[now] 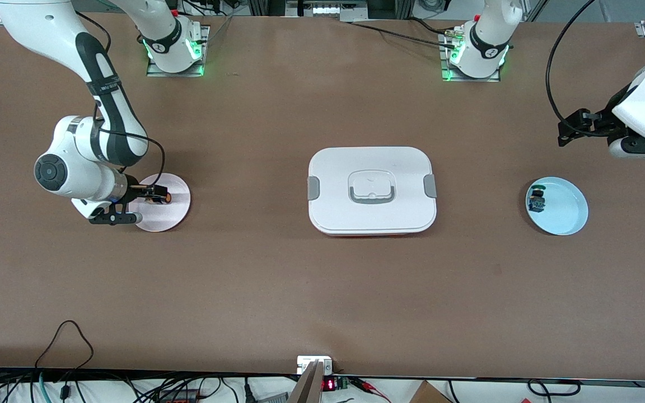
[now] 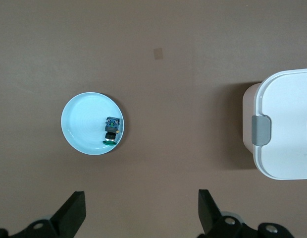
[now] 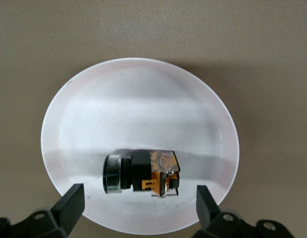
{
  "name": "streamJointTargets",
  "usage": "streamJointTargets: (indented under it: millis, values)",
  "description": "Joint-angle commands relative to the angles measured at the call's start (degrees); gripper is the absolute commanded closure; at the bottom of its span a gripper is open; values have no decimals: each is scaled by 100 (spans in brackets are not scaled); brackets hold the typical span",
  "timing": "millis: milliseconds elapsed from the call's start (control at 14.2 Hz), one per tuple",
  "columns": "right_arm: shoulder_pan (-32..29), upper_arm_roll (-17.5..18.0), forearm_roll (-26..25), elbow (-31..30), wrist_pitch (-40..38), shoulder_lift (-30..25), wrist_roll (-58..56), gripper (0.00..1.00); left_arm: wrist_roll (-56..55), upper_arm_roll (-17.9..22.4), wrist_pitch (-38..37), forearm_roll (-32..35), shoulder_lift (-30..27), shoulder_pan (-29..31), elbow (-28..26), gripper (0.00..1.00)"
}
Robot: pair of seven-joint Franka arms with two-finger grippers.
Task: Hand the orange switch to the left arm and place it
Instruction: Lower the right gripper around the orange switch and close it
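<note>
The orange switch (image 3: 141, 172) lies on its side on a white-pink plate (image 3: 138, 109) toward the right arm's end of the table, and it also shows in the front view (image 1: 161, 196). My right gripper (image 3: 138, 210) is open low over that plate (image 1: 174, 215), with a finger on each side of the switch and not touching it. The white box (image 1: 372, 190) stands shut at the table's middle. My left gripper (image 1: 571, 127) is open and empty, held in the air over the table toward the left arm's end, and it also shows in the left wrist view (image 2: 141, 213).
A light blue plate (image 1: 563, 215) toward the left arm's end holds a small switch with a green-blue top (image 1: 537, 200). The left wrist view shows this plate (image 2: 84, 119), that switch (image 2: 112, 130) and the box's end with a grey latch (image 2: 287, 129).
</note>
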Motion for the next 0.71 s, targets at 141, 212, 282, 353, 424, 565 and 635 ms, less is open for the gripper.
streamJointTargets:
  millis: [141,212,282,353,424,565,635]
  values:
    - [11,15,133,-22,190,131,-253,0,129,-44,-126,-40,14,74,117,0]
    - [11,15,142,-22,234,139,-261,0,138,-44,-134,-40,14,74,117,0]
    - [11,15,142,-4,243,166,-253,0,138,-44,-134,-40,5,74,117,0]
    - [11,15,151,-22,252,175,-253,0,138,-44,-134,-40,14,74,117,0]
    - [11,15,159,-22,252,183,-253,0,138,-44,-134,-40,14,74,117,0]
    - [11,15,168,-22,261,201,-244,0,129,-44,-134,-40,14,74,117,0]
    - [11,15,177,-22,261,227,-235,0,138,-44,-134,-31,14,74,117,0]
